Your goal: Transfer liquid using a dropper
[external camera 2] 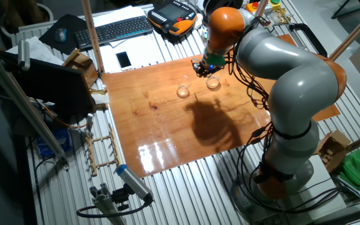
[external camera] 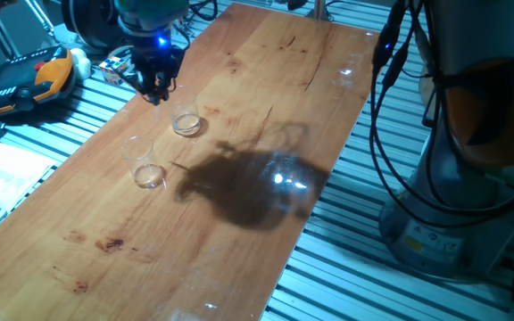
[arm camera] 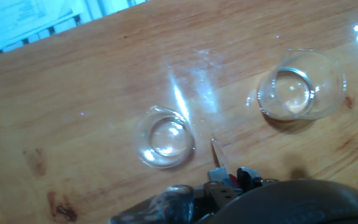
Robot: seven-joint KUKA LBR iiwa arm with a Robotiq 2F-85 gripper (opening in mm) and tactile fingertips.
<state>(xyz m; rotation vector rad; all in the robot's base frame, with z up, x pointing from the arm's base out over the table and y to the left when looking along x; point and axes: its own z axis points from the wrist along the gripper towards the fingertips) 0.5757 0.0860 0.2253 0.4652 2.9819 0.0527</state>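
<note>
Two small clear cups stand on the wooden table (external camera: 266,80). In the hand view the near cup (arm camera: 165,138) sits left of centre and the far cup (arm camera: 300,87) at the right; the liquid (arm camera: 166,140) glints faintly in the near cup's bottom. The thin, clear dropper (arm camera: 218,154) pokes out from my gripper (arm camera: 229,182), with a red bit at its held end and its tip just right of the near cup, outside it. My gripper (external camera: 157,94) hangs above the table, left of and behind one cup (external camera: 186,122); the other cup (external camera: 147,169) stands nearer the front. The gripper is shut on the dropper.
An orange-and-black pendant (external camera: 25,80) lies off the table's left edge. A keyboard (external camera 2: 114,29) and a phone (external camera 2: 123,59) lie behind the table. Black cables (external camera: 391,134) hang at the right beside the robot base (external camera 2: 280,169). The arm's shadow (external camera: 248,187) darkens the table's middle.
</note>
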